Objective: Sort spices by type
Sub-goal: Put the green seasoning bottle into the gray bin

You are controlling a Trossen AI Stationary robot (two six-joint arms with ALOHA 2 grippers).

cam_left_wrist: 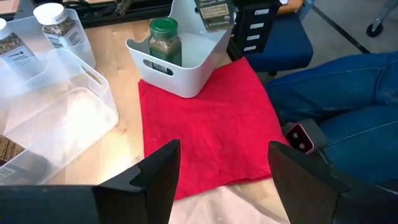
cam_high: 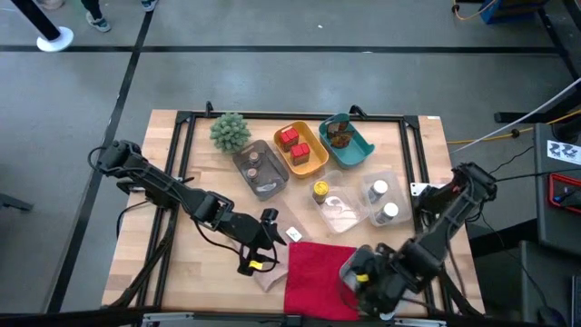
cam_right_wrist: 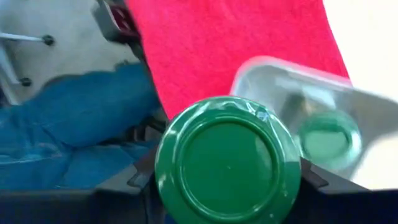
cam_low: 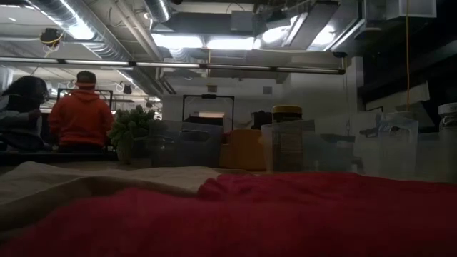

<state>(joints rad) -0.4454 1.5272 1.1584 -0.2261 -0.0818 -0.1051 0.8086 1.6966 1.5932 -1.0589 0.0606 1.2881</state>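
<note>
Your left hand (cam_high: 259, 245) hangs above the worktop (cam_high: 182, 263) just beside the near-left edge of the red cloth (cam_high: 313, 268), fingers partly open with nothing between them. Leave it there; it is out of the way and has no part in this step.

To its right, on the cloth, stands the white bin (cam_left_wrist: 186, 59) with one green-capped jar (cam_left_wrist: 164, 38) already inside, upright against the wall.

Farther right, your right hand (cam_right_wrist: 227, 186) is closed on a second green-capped jar (cam_right_wrist: 227, 165), the fingers bearing on the jar at either side. It sits at the near-right corner of the cloth, right by that bin, whose pale rim and the other green cap show just past the held jar in the right wrist view.

The step looks like dropping this jar in with its match. Bring the jar over the open part of the bin, clear of the rim and not on top of the jar already there. Lower it upright until the base is likely seated, then part the fingers. The bin is light and stands on cloth, so it may slide if you nudge the wall; come straight down and lift straight out.
</note>
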